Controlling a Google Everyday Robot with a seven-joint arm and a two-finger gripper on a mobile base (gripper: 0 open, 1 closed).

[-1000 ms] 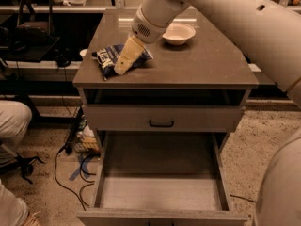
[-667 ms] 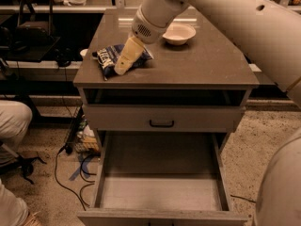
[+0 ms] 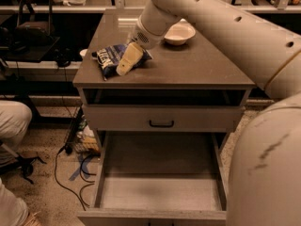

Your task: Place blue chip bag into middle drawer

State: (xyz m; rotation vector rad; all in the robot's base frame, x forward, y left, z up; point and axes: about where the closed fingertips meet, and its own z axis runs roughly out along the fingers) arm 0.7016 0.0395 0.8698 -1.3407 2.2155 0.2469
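Note:
The blue chip bag point(image 3: 108, 60) lies on the left part of the cabinet top point(image 3: 188, 69), crinkled, with white lettering. My gripper point(image 3: 128, 60) reaches down from the upper right and hovers open over the right half of the bag, covering part of it. The middle drawer point(image 3: 160, 192) is pulled out below, with a bare grey floor and low side walls. Nothing lies in it.
A white bowl point(image 3: 178, 33) stands at the back of the cabinet top, right of the gripper. A shut drawer front with a black handle point(image 3: 161, 123) sits above the open drawer. Cables point(image 3: 70, 173) lie on the floor at left. A person's leg point(image 3: 11, 121) is at the left edge.

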